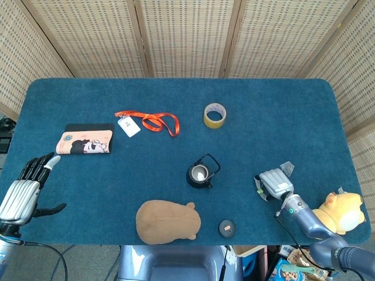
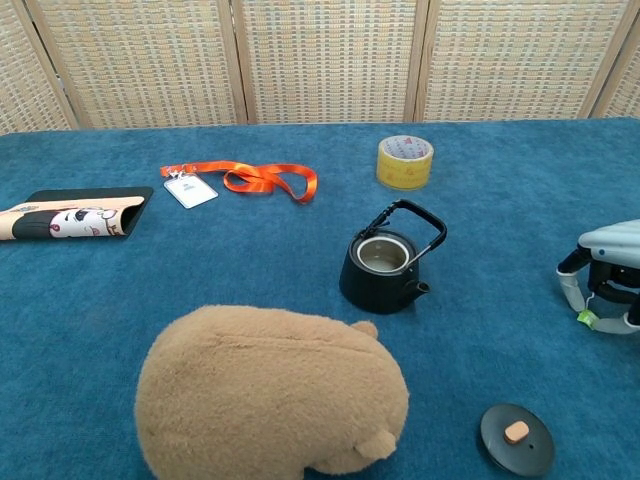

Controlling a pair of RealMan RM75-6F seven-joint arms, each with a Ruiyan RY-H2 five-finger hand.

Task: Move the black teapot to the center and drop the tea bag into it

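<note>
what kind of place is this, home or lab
Most likely a staged robot test area, not a home: a blue felt-covered table holding unrelated props, woven rattan folding screens as backdrop, and a silver robot left hand at its edge.
</note>
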